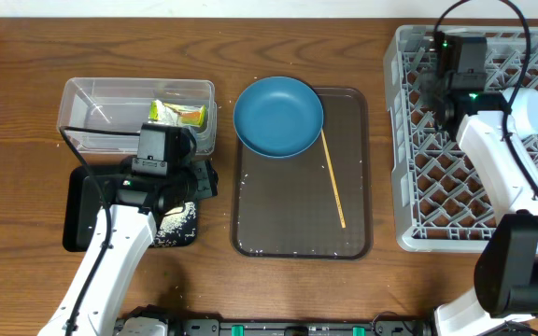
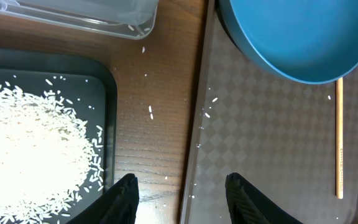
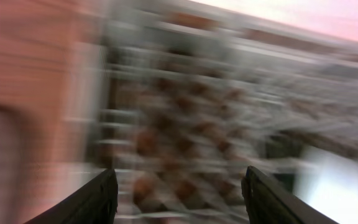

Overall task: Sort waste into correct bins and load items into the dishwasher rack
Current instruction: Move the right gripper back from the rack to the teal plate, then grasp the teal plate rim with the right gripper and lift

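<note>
- The left gripper point(image 2: 180, 186) hung well above the strip of table between the black tray and the brown tray point(image 1: 288, 219). Its fingers stood moderately apart and held nothing.
- The rice point(image 2: 30, 149) lay in a heap in the black tray point(image 1: 77, 210), to the left of this gripper. Some loose grains point(image 2: 150, 112) were on the table and on the brown tray.
- The clear tub point(image 1: 92, 103) stood just behind the black tray. The wrapper point(image 1: 177, 114) was inside it, at its right end.
- The blue bowl point(image 1: 278, 117) sat on the far left part of the brown tray, with its rim passing over the far edge of the tray.
- The stick point(image 1: 332, 179) lay flat on the brown tray, to the right of the bowl. Its far end was just beside the bowl's rim.
- The right gripper point(image 3: 178, 186) was above the rack point(image 1: 418, 187), near its far left corner. The wrist view was much blurred, but the fingers seemed wide apart with nothing between them.
</note>
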`<state>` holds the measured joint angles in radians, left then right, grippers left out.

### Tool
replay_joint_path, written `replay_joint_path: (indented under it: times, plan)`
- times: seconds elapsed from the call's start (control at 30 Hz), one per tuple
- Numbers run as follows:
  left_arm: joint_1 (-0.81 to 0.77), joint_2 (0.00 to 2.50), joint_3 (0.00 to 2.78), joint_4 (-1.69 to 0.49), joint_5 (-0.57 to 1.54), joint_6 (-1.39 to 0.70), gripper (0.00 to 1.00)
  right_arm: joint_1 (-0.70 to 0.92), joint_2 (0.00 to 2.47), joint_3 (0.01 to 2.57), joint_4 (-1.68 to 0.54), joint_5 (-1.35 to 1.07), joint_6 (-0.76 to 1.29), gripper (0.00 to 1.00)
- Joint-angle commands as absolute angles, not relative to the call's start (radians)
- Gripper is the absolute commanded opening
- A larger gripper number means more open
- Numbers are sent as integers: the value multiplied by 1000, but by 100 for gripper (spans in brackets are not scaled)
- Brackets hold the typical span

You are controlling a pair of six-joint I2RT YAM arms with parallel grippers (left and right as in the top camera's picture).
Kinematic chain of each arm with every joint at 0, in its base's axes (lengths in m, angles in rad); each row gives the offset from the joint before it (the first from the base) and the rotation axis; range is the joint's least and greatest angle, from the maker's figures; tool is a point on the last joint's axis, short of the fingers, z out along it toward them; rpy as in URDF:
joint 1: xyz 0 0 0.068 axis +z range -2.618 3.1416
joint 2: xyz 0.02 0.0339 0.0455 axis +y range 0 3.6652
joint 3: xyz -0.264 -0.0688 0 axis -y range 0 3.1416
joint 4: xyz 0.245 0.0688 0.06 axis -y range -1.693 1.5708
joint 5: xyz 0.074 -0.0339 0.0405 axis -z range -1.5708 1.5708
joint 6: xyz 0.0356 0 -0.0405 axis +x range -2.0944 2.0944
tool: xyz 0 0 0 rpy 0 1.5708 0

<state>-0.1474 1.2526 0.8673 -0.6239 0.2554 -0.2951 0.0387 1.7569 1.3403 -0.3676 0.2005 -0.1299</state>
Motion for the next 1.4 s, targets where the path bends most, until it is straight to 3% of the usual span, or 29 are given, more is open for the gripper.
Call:
replay_joint_path:
  times: [0.0,0.2,0.43,0.73,0.93,1.23,1.37]
  plan:
    - [-144,1248,881,-624,249,-294,48,80,1758,1343,-356,-203,-38,64]
    - [-144,1259,881,-625,249,-294,48,185,1767,1342,-348,-273,-38,67]
    - [-144,1283,881,-625,249,-294,48,298,1852,1342,-300,-170,11,68]
    - [-144,1285,881,-629,249,-294,48,342,1973,1342,-215,-127,139,60]
    - [-144,1285,881,-628,249,-294,48,342,2054,1342,-224,-128,217,49]
    - [-144,1285,881,-629,249,-294,49,339,2066,1344,-212,-127,232,3]
    - [-144,1285,881,-628,249,-294,49,322,2032,1356,-213,-127,231,1]
